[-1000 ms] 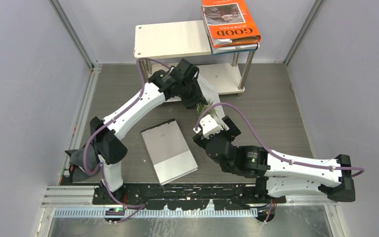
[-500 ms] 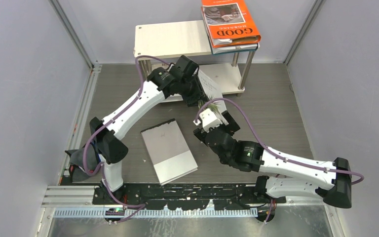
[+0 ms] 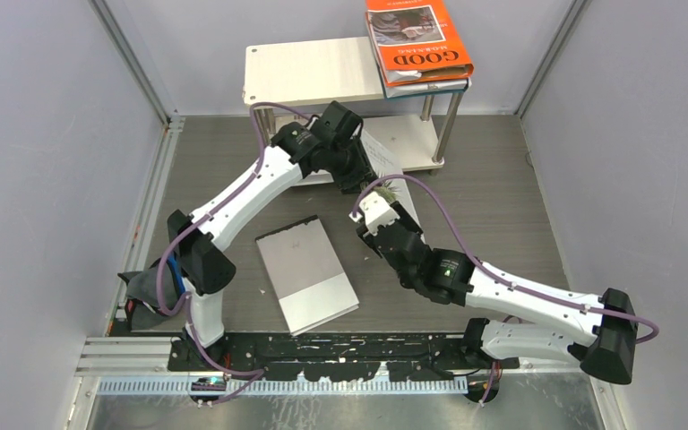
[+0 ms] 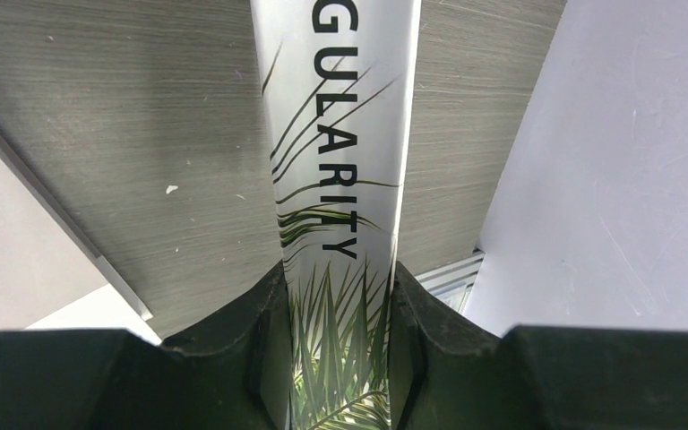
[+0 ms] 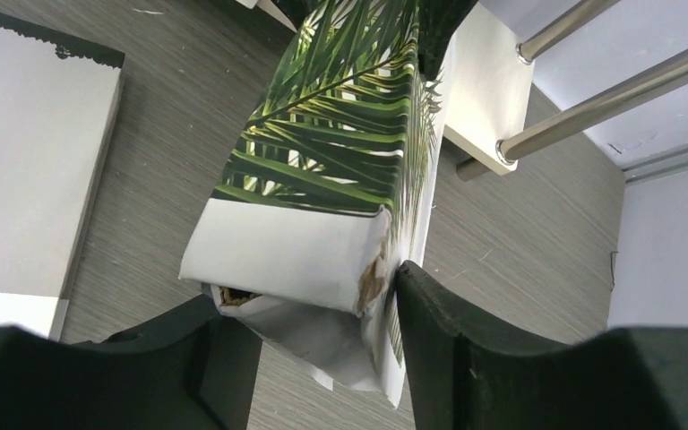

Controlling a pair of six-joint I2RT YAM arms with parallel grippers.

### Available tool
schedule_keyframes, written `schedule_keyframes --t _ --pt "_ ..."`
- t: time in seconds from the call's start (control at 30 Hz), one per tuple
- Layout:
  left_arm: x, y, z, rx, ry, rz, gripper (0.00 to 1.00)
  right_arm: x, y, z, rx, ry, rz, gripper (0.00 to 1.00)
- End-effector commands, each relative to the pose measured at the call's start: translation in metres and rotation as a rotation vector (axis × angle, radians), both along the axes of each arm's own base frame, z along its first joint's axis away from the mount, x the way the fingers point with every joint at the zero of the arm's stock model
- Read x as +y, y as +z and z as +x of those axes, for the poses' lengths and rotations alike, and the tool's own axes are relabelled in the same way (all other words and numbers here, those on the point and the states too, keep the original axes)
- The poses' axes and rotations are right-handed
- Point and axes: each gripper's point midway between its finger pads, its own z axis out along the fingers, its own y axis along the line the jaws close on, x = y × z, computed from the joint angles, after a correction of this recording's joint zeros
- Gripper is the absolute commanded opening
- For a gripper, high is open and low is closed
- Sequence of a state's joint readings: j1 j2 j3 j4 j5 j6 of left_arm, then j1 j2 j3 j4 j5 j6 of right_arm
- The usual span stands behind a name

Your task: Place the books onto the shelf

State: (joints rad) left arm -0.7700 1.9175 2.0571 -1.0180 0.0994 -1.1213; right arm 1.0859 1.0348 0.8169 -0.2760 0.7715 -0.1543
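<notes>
My left gripper (image 3: 359, 176) (image 4: 339, 300) is shut on the white palm-leaf book (image 3: 382, 159) (image 4: 340, 134), held on edge and tilted in front of the shelf (image 3: 313, 72). My right gripper (image 3: 383, 202) (image 5: 322, 309) straddles the book's (image 5: 322, 134) lower, torn end. Its right finger touches the cover; whether the left finger presses is unclear. The orange "GOOD" book (image 3: 417, 40) lies on the shelf's top board over another book. A plain grey-white book (image 3: 306, 273) (image 5: 27, 161) lies flat on the table.
The shelf's lower board (image 3: 409, 139) (image 5: 484, 90) and silver legs (image 5: 591, 90) are just behind the held book. Grey walls close in the left, right and back sides. The grey-white book lies between the two arms' bases.
My right gripper has advanced up and left to the palm-leaf book's lower end and its jaws have narrowed around it. The left gripper still holds the book, barely moved.
</notes>
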Motion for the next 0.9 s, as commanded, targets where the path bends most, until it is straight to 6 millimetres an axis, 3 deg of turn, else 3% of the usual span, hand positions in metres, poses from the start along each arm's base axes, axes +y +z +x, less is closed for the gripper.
schedule_keyframes --t 0.0,0.13,0.3,0.53,0.87 --pt "-0.010 0.026 0.001 -0.046 -0.034 -0.075 0.35 0.003 0.013 0.007 -0.037 -0.008 0.080 0.56" --pt "-0.010 0.027 0.004 -0.056 -0.019 -0.077 0.51 -0.003 0.010 0.007 -0.034 -0.016 0.102 0.51" --pt "-0.007 0.030 0.011 -0.080 0.011 -0.084 0.60 -0.008 0.011 0.009 -0.038 -0.027 0.132 0.47" --pt "0.000 0.032 0.017 -0.091 0.037 -0.093 0.63 -0.010 0.014 0.015 -0.037 -0.038 0.179 0.40" --pt "0.041 0.051 0.025 -0.181 0.178 -0.087 0.65 -0.021 0.039 0.014 -0.089 -0.069 0.246 0.35"
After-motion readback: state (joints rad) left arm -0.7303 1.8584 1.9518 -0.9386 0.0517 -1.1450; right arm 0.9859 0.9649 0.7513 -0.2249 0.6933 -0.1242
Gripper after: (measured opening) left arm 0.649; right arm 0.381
